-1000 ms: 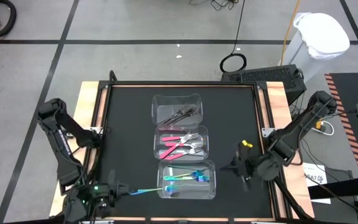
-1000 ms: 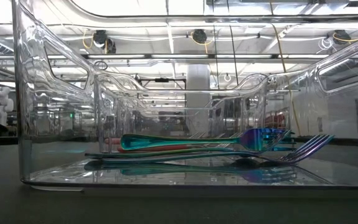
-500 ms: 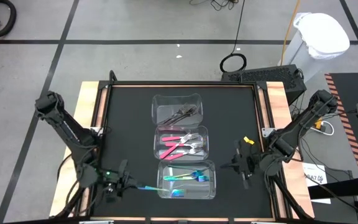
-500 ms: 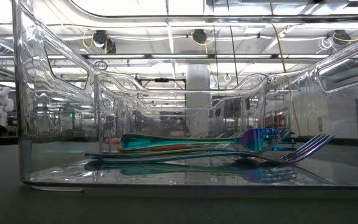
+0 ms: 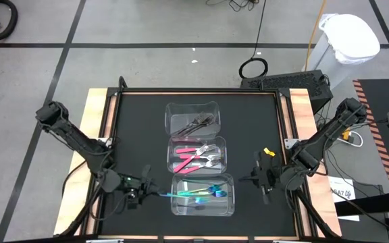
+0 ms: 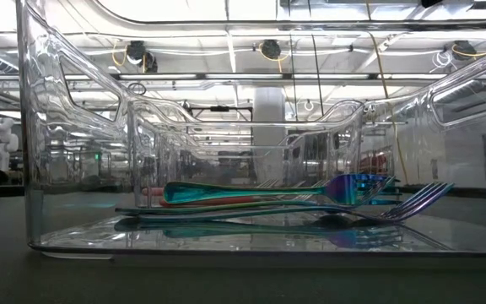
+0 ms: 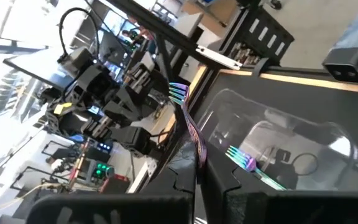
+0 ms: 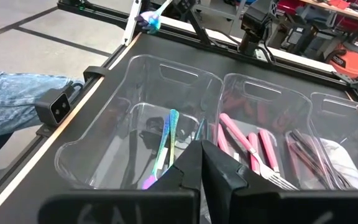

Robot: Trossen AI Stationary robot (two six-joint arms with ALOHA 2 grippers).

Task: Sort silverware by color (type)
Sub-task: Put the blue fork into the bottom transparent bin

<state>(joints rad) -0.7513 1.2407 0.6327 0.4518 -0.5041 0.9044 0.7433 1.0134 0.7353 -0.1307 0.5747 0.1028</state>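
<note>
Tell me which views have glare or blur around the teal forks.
Low view: ceiling lights glare across the clear container, but the teal forks stay readable. Left wrist view: motion-blurred; the held fork smears. High view: clean, left gripper beside the container.

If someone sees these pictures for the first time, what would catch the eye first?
Three clear rectangular plastic containers stand in a row mid-table, holding dark grey metal forks, pink-handled forks and iridescent teal-blue forks. The left gripper holds one more iridescent teal fork at the nearest container's edge; the right gripper waits alongside.
</note>
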